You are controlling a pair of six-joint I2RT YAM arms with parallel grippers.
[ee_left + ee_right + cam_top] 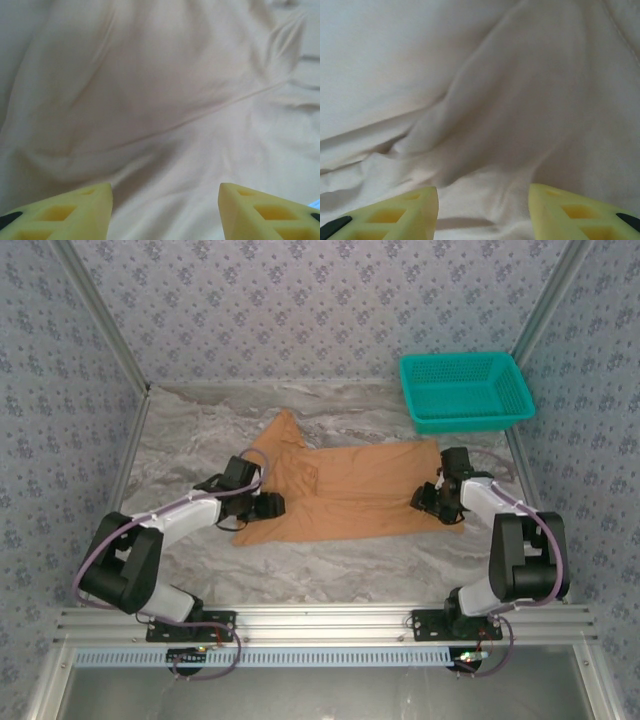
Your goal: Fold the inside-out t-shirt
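Left tool (165, 187) and right tool (483, 187) — both part open — low at opposite ends of the orange-tan t-shirt (360, 490)

t-shirt (350, 495) flat on table (330, 560), basket (470, 420) behind right

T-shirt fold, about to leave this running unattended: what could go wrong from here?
1. The left gripper and the right gripper both stand open just over wrinkled cloth. Closing here may pinch several layers of the t-shirt, or slip off a single raised ridge.
2. In the top view the shirt's far-left part is bunched up toward the back wall, so a fold started from this layout could well come out skewed.
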